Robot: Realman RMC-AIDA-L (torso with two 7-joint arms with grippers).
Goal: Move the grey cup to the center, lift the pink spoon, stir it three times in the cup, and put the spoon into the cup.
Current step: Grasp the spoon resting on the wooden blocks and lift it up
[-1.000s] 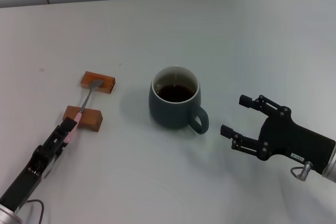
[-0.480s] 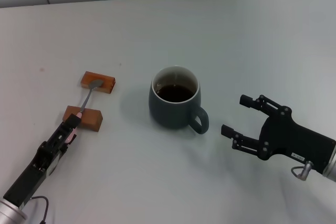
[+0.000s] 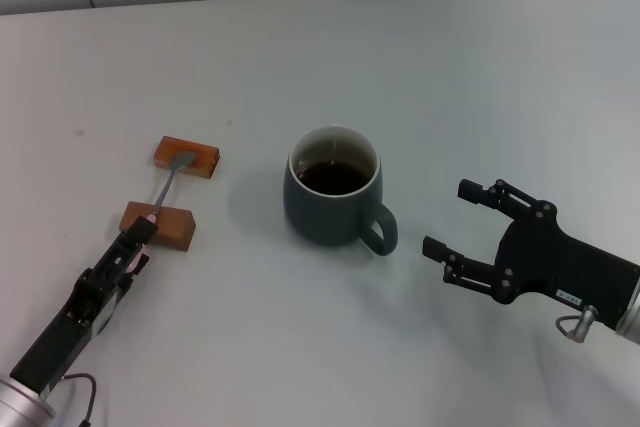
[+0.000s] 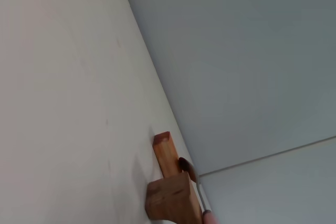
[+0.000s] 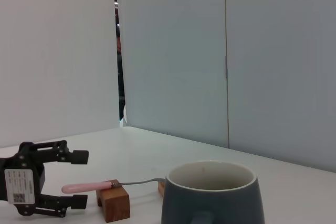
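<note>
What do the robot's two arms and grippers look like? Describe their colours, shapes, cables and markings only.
Both are black. The right gripper has two slim linkage fingers on a broad angular body carrying a small white label, with a silver ring fitting by a pale grey wrist. The left gripper is long and narrow, ending in a silver cuff with a thin dark cable; the right wrist view shows a white label on it.

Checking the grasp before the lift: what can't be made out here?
Head view: the left gripper covers the end of the spoon, so contact cannot be told.
Left wrist view: the bottom edge cuts off nearly all of the spoon.
Right wrist view: the cup rim hides the liquid.
Right gripper, beside the cup, shows clearly.
</note>
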